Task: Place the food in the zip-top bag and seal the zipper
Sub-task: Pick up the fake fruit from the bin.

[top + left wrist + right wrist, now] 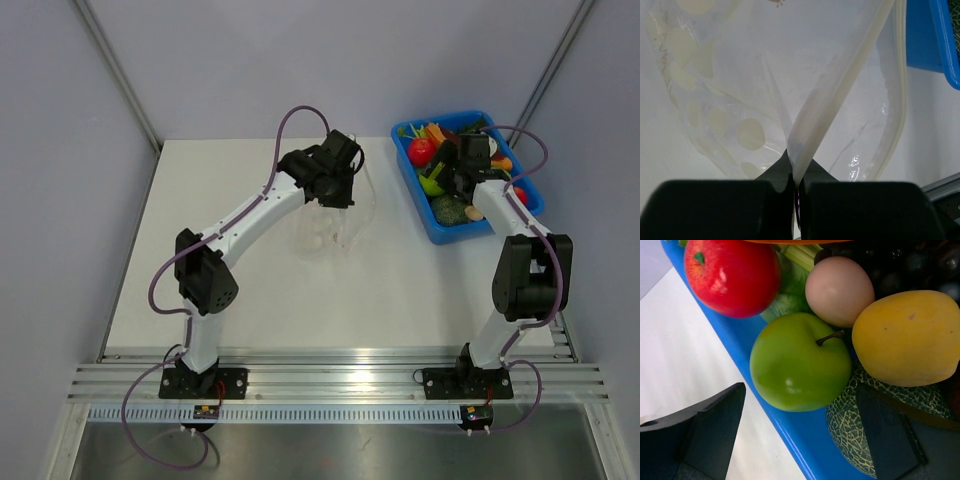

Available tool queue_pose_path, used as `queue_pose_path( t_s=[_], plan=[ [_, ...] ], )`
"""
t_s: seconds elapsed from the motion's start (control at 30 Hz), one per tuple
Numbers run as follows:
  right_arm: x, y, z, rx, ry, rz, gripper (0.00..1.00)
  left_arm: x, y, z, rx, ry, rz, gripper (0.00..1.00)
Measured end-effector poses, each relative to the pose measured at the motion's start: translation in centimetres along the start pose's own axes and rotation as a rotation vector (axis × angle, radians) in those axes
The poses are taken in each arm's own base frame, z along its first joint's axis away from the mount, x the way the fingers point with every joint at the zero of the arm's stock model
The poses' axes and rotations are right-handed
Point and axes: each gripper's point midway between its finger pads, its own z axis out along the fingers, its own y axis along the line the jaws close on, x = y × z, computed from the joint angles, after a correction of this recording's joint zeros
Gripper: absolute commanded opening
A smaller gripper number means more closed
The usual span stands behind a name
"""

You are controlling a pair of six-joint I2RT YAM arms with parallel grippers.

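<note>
Sensibly, our left gripper pinched the zipper of the zip-top bag at nine o'clock from the blue tray, so our spread right gripper needed centring on the green apple (nearest fruit).

No writing can be read anywhere; faint reddish marks on the zip-top bag are illegible.

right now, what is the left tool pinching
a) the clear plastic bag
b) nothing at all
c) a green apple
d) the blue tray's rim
a: in the left wrist view the left tool is closed on a fold of the zip-top bag, whose plastic fans out from between its fingers.
</note>
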Motion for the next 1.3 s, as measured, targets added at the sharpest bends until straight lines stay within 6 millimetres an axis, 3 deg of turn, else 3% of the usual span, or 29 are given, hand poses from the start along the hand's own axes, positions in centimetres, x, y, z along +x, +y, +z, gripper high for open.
queue_pose_path(
  t_s=[0.17, 0.53, 0.77, 0.87, 0.93, 1.03, 1.3],
  plan=[
    [0.1, -0.3, 1.0, 0.019, -0.006, 0.033, 0.99, -0.8, 0.6, 0.4, -0.056, -0.009, -0.01, 0.0],
    [-0.8, 0.2, 1.8, 0.005, -0.051, 0.053, 0.99, -0.1, 1.3, 1.1, -0.085, 0.013, -0.022, 0.0],
    [-0.1, 0.0, 3.1, 0.003, -0.036, 0.052, 0.99, 0.4, 1.5, 1.4, -0.093, 0.026, -0.02, 0.0],
    [-0.2, 0.0, 3.2, 0.001, -0.037, 0.052, 0.91, 0.4, 1.5, 1.4, -0.092, 0.026, -0.02, 0.0],
    [-0.1, 0.0, 3.2, 0.002, -0.036, 0.05, 0.76, 0.5, 1.5, 1.5, -0.093, 0.027, -0.02, 0.0],
    [-0.2, -0.1, 3.2, 0.003, -0.037, 0.046, 0.63, 0.6, 1.6, 1.8, -0.096, 0.034, -0.019, 0.0],
    [-0.2, -0.2, 2.4, 0.0, -0.047, 0.046, 0.62, 0.9, 1.6, 2.3, -0.097, 0.045, -0.018, 0.0]
  ],
)
